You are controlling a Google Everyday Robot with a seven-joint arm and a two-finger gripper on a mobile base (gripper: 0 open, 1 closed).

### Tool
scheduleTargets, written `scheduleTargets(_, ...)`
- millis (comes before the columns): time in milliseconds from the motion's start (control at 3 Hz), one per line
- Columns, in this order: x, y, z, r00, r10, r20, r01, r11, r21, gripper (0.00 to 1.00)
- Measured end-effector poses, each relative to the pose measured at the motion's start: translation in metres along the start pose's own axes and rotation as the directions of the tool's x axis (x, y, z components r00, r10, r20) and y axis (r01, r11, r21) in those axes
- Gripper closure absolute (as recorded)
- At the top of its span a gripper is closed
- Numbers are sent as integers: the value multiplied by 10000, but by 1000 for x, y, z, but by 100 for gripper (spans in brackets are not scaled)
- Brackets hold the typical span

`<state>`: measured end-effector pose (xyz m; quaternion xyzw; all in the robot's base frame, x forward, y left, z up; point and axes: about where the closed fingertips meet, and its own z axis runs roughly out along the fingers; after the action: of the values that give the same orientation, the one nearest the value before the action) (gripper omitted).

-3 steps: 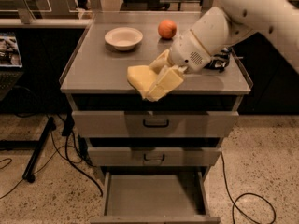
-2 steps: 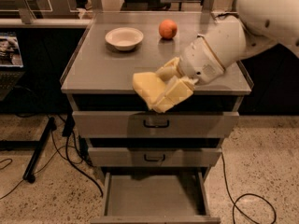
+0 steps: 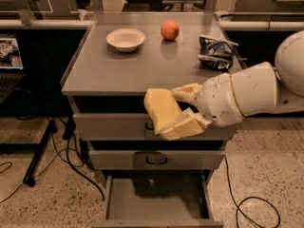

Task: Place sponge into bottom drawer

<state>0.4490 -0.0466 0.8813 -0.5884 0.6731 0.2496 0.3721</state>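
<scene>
The pale yellow sponge (image 3: 160, 107) is held between the yellowish fingers (image 3: 186, 125) of my gripper (image 3: 176, 111), which is shut on it. It hangs in front of the cabinet's top drawer, just past the front edge of the grey top. The white arm reaches in from the right. The bottom drawer (image 3: 156, 203) is pulled open below, its grey floor bare, almost straight under the sponge.
A white bowl (image 3: 125, 38), an orange fruit (image 3: 169, 30) and a dark snack bag (image 3: 216, 52) sit on the cabinet top (image 3: 109, 70). The two upper drawers are closed. Cables (image 3: 71, 160) and a stand leg (image 3: 38, 156) lie on the floor at the left.
My gripper with the sponge has moved down and toward the front, from above the cabinet top's edge to in front of the top drawer.
</scene>
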Motion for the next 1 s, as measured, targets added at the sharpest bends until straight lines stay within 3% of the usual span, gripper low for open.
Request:
scheduleTargets(333, 26, 17, 8, 9964, 792, 290, -822, 9886, 1262, 100)
scheduleTargets(667, 49, 3, 18, 9849, 1524, 824, -1680, 9563, 2394, 100)
scheduleTargets(1000, 51, -11, 15, 9837, 1547, 919, -1756, 9368, 3026, 100)
